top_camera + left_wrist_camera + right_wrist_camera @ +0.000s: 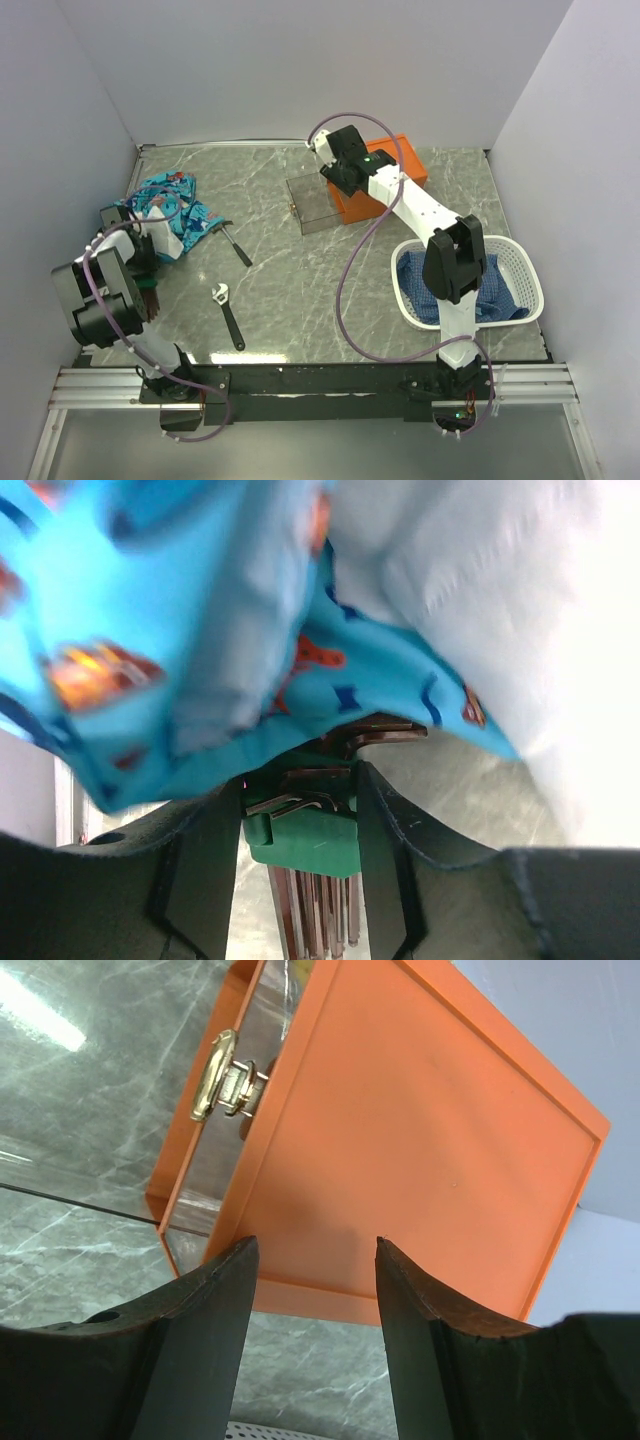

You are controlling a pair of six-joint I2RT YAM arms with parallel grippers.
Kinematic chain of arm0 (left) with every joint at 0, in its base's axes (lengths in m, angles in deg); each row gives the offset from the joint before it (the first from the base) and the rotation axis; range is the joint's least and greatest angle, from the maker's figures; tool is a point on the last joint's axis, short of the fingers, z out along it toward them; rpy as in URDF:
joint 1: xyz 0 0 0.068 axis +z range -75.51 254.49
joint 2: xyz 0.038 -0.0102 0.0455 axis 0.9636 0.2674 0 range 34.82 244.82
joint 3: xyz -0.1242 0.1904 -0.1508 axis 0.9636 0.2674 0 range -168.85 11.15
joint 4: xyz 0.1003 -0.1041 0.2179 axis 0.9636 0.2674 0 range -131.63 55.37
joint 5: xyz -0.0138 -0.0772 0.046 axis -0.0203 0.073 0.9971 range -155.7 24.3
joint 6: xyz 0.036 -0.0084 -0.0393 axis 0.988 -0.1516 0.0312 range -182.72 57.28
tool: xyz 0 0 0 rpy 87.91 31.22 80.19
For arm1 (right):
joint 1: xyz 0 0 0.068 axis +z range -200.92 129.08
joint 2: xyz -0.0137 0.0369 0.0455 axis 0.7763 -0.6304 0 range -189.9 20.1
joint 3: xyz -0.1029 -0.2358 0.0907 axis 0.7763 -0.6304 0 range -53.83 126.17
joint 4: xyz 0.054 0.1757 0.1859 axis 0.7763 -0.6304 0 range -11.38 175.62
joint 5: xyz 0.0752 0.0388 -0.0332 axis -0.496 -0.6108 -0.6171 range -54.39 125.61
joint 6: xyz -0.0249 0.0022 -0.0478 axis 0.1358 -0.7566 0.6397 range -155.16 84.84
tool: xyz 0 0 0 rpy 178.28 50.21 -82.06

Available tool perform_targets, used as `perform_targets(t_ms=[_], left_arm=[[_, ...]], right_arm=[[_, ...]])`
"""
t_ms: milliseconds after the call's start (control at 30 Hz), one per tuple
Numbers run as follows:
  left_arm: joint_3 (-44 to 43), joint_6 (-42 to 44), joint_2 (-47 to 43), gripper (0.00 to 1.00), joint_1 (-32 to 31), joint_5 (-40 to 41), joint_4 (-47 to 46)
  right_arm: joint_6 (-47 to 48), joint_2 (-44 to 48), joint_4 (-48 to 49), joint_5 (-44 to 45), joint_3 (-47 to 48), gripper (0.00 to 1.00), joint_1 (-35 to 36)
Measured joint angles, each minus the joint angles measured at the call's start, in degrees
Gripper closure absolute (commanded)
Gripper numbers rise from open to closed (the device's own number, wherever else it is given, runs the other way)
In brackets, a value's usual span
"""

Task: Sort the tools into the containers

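My left gripper [300, 810] is shut on a green holder of brown hex keys [310, 840], close under a blue patterned cloth [150, 610]. In the top view it sits at the left [150, 285] by that cloth [172, 210]. My right gripper [312, 1260] is open and empty, just above the orange box [420, 1130]. In the top view it is at the box's far left corner. A clear drawer with a gold pull [213, 1075] stands pulled out of the box [395, 170]. A small black-handled hammer [236, 243] and a black-handled wrench [229, 316] lie on the table. No screwdrivers show.
A white perforated basket [520, 270] with a blue cloth in it stands at the right, beside the right arm. The pulled-out clear drawer [318, 205] reaches left of the box. White walls close in the grey marble table [300, 290] on three sides.
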Motion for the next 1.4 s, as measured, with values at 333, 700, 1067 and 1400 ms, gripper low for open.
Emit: perform_targets(t_ms=[333, 700, 1067, 1400], left_arm=[[-1.77, 6.80, -6.21, 0.99, 0.20, -5.55, 17.44], [-13.77, 20.39, -16.48, 0.99, -4.83, -27.82, 34.56], [-22.56, 6.97, -13.29, 0.99, -26.21, -44.74, 23.15], [-27.45, -24.72, 0.74, 0.99, -34.91, -48.43, -6.64]], right_arm=[[0.26, -0.15, -0.59, 0.68, 0.57, 0.41, 0.94], [0.28, -0.39, -0.98, 0.59, 1.07, 0.41, 0.94], [0.00, -0.48, -1.07, -0.02, 1.31, 0.41, 0.20], [-0.44, 0.00, -1.97, -0.55, 1.62, 0.41, -1.42]])
